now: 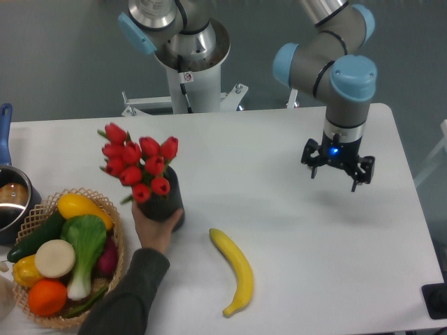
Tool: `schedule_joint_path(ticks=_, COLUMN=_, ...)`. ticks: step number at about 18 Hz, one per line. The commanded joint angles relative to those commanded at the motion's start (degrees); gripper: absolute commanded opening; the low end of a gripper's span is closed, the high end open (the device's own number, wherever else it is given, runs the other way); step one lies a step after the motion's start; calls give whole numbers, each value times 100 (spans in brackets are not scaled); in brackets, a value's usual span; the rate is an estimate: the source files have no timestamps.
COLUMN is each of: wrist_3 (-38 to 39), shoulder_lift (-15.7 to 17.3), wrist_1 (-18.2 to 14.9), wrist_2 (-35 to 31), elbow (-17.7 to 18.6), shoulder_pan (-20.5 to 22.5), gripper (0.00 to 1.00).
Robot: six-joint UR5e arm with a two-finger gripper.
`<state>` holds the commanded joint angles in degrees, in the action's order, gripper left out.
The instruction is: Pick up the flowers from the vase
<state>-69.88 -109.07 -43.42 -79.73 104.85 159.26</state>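
Flowers (140, 167) are sitting in the vase (165, 204) on the left half of the counter (279, 279), red buds bunched tight and leaning a little up-left over the vase mouth, stems running roughly upright down into it. Robot hand (336, 169) is hovering over the right half of the counter, well apart from the bunch, so the flowers are lying to its left and a bit nearer the camera; the coming move is looking like a long sideways travel leftward before any descent. Fingers are pointing down and standing spread with nothing between them. A person's hand (155, 227) is wrapping around the lower part of the vase from the near side, sleeve (122, 300) coming in from the bottom edge, which is a risk for the approach since it is touching the vase right under the grasp zone. Bunch's long axis being near vertical, I'm judging a top-down or slightly angled grip around the stems just below the buds as the fit. Banana (236, 269) is lying between vase and robot hand on the near side, off the straight path. Wicker basket (105, 209) of vegetables is sitting just left of the vase.
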Motion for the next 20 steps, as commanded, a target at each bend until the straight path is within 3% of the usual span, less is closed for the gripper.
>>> schedule_joint_path(ticks=4, wrist_3=132, shoulder_lift=122, wrist_1=0, wrist_2=790, elbow=105, shoulder_pan=-70, gripper=100)
schedule_joint_path(ticks=12, wrist_3=256, shoulder_lift=957, wrist_1=9, wrist_2=1643, elbow=1001, shoulder_pan=-422, gripper=100)
schedule_joint_path(ticks=16, wrist_3=256, shoulder_lift=1431, wrist_1=0, wrist_2=3301, elbow=1353, shoulder_pan=-484, gripper=100)
schedule_joint_path(ticks=20, wrist_3=221, shoulder_lift=1775, wrist_1=0, wrist_2=4332, elbow=1652, shoulder_pan=-501, gripper=100)
